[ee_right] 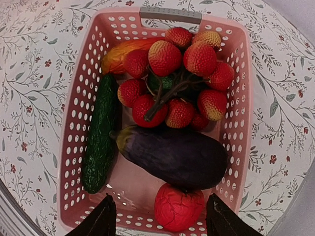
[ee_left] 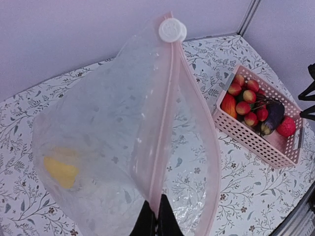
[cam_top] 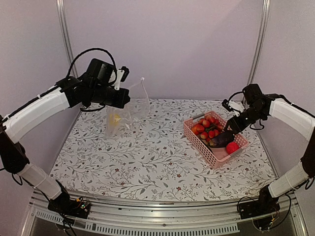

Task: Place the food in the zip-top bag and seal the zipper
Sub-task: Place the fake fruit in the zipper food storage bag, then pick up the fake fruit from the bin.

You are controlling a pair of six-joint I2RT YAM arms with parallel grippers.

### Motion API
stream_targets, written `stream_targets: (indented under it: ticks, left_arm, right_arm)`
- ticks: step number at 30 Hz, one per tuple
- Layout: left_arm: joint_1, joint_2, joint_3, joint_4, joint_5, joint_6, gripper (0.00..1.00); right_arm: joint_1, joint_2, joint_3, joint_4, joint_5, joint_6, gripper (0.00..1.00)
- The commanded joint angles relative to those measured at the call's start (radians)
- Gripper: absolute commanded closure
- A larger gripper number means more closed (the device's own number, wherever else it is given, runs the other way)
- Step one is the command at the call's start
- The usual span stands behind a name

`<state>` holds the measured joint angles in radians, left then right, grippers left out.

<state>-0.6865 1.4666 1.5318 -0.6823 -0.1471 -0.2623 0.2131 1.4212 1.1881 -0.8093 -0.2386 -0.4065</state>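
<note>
My left gripper (cam_top: 124, 100) is shut on the mouth edge of the clear zip-top bag (cam_top: 125, 114) and holds it up at the back left. In the left wrist view the bag (ee_left: 103, 147) hangs open with its pink zipper (ee_left: 165, 132) and white slider (ee_left: 172, 30); a yellow piece (ee_left: 60, 169) lies inside. My right gripper (cam_top: 233, 127) is open above the pink basket (cam_top: 197, 139). The right wrist view shows the eggplant (ee_right: 174, 155), cucumber (ee_right: 101, 140), red pepper (ee_right: 178, 207) and a bunch of red fruits (ee_right: 182, 73) in the basket (ee_right: 236, 142).
The basket stands at the right on the floral tablecloth (cam_top: 147, 162). An orange piece (ee_right: 125, 51) lies at its far end by the grey handle (ee_right: 170, 14). Purple walls and metal posts (cam_top: 65, 34) close the back.
</note>
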Motion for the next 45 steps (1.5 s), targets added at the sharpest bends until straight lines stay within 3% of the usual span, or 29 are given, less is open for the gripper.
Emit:
stream_targets:
  ticks: [1,28,45]
  left_arm:
    - [0.008,0.05,-0.074,0.083,0.087,0.004,1.0]
    - [0.01,0.04,-0.095,0.112,0.061,0.006,1.0]
    - [0.008,0.035,-0.106,0.119,0.064,-0.004,1.0]
  right_arm:
    - [-0.01,-0.024,-0.06,0.029,0.096,-0.003,0.39]
    - [-0.02,0.105,-0.151,0.051,0.208,-0.005,0.38]
    - [-0.018,0.222,-0.164,0.058,0.273,0.017,0.33]
